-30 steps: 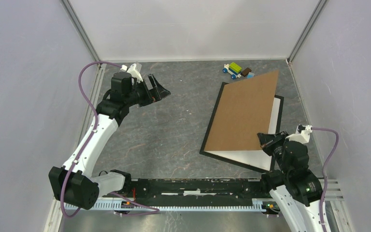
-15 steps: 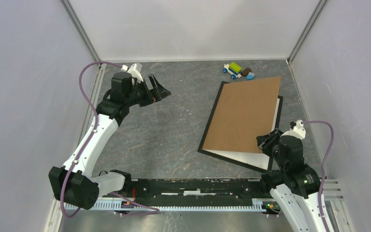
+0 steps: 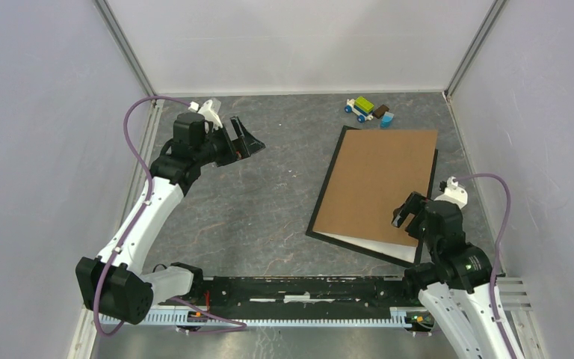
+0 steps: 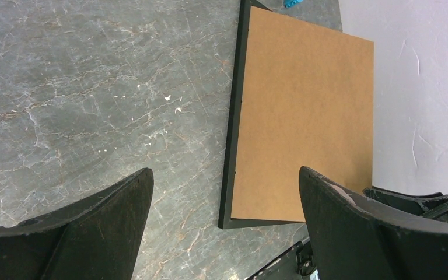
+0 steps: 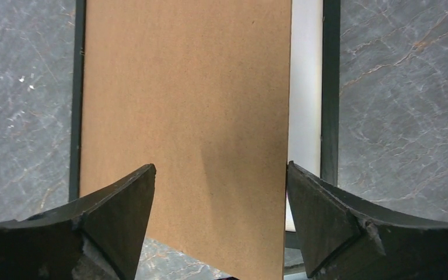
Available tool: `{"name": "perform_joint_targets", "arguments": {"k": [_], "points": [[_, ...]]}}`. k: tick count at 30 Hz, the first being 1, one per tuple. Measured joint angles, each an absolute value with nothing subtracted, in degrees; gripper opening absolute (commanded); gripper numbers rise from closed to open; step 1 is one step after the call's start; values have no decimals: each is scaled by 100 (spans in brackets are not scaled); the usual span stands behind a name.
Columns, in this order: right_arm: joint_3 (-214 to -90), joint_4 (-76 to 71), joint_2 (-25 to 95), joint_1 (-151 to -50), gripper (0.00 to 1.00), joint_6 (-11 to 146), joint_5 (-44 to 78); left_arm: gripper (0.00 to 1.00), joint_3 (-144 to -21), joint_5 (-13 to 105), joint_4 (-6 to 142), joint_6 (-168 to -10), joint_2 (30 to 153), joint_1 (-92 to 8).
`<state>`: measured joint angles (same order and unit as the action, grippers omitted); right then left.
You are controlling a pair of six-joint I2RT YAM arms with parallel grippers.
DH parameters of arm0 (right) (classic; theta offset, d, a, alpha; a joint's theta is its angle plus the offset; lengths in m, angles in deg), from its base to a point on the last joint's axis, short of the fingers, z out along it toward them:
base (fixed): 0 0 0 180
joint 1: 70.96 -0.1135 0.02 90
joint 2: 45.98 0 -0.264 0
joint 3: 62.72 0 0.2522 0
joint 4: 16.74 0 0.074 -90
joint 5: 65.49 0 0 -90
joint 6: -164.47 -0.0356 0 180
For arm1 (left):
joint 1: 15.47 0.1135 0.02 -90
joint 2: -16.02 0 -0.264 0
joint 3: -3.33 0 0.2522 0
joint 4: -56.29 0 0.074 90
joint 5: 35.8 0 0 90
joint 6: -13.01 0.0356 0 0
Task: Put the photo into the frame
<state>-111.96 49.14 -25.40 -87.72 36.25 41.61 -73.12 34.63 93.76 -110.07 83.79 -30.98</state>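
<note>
The black frame (image 3: 326,179) lies flat at the right of the table. A brown cardboard backing board (image 3: 377,179) leans over it, its left edge down on the frame and its right side still raised. The photo (image 3: 377,247) shows only as a white strip under the board, along the frame's near edge and right side (image 5: 304,87). My right gripper (image 3: 411,211) stands open just above the board's near end (image 5: 186,116), holding nothing. In its wrist view that gripper (image 5: 220,175) frames the board, with the frame's rail (image 5: 330,87) to the right. My left gripper (image 3: 248,134) hangs open at the back left, well clear of the frame (image 4: 233,146).
A small toy of coloured bricks (image 3: 368,109) lies at the back, just beyond the frame's far corner. White walls close the table at the back and right, near the frame. The black rail (image 3: 306,288) carrying the arm bases runs along the near edge.
My right gripper went from shut on the board's near corner to open and drew back slightly. The released board sank flatter and squarer over the frame, covering more of the white photo.
</note>
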Motion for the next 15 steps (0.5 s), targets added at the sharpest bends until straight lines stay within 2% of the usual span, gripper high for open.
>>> {"name": "perform_joint_targets", "arguments": {"k": [3, 15], "points": [[-11196, 4940, -2400, -8772, 98, 3737, 4242, 99, -7301, 3463, 9373, -11005, 8379, -3098], [-11249, 5053, -1353, -8772, 98, 4034, 4620, 99, -7280, 3463, 9373, -11003, 8379, -3098]]}}
